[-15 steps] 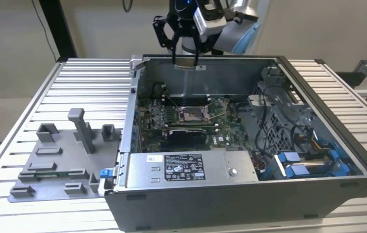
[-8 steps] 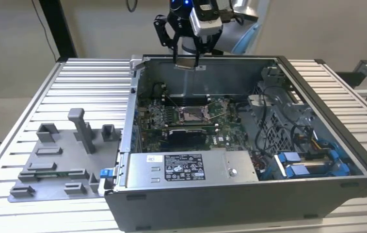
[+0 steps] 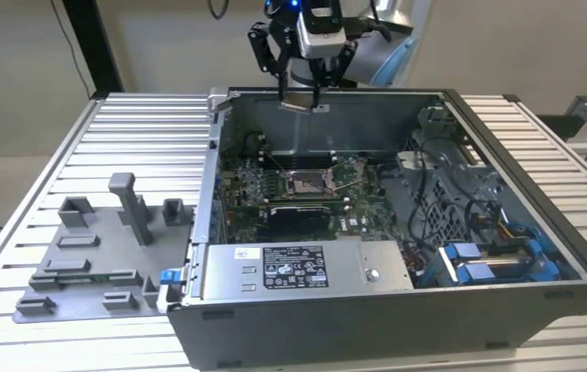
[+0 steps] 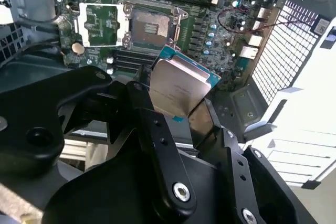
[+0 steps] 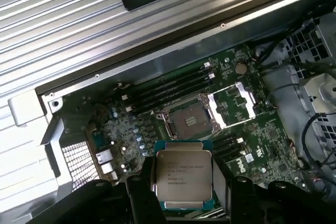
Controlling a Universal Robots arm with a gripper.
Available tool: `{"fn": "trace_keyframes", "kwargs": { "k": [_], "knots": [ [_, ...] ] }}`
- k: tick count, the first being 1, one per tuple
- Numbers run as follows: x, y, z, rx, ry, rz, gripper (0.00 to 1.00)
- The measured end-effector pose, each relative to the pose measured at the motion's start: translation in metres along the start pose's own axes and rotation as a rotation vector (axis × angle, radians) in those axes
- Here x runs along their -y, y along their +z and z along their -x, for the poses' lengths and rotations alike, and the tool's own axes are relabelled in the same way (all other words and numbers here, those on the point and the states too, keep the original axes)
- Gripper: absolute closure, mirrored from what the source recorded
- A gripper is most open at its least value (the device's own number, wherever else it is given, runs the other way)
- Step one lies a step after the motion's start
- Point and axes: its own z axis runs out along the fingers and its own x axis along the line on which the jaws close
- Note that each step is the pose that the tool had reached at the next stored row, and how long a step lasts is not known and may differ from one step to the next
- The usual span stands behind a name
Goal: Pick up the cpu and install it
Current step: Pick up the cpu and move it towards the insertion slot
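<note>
The cpu [image 5: 183,178], a flat square chip with a pale silver top and a teal edge, is held in the air between the black fingers of my gripper [image 5: 184,190]. The second wrist view shows the cpu [image 4: 178,85] tilted, with the fingers [image 4: 157,129] clamped on its sides. In the exterior view my gripper [image 3: 302,105] hangs with the cpu [image 3: 302,104] in front of the back wall of the open computer case [image 3: 541,256]. The open socket [image 3: 305,183] lies below on the green motherboard, with its frame lifted and its dark centre bare [image 5: 188,120].
A grey fixture plate [image 3: 86,263] with upright blocks sits on the slatted table at the exterior view's left of the case. Inside the case are a power supply [image 3: 293,267], black cables and blue drive clips [image 3: 479,260]. The case walls stand tall around the board.
</note>
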Motion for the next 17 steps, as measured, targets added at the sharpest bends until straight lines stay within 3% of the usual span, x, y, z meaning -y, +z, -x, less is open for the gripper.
{"fn": "trace_keyframes", "kwargs": {
  "k": [17],
  "knots": [
    [0.0001,0.0004,0.0,0.0331,0.243,0.0017,1.0]
  ]
}}
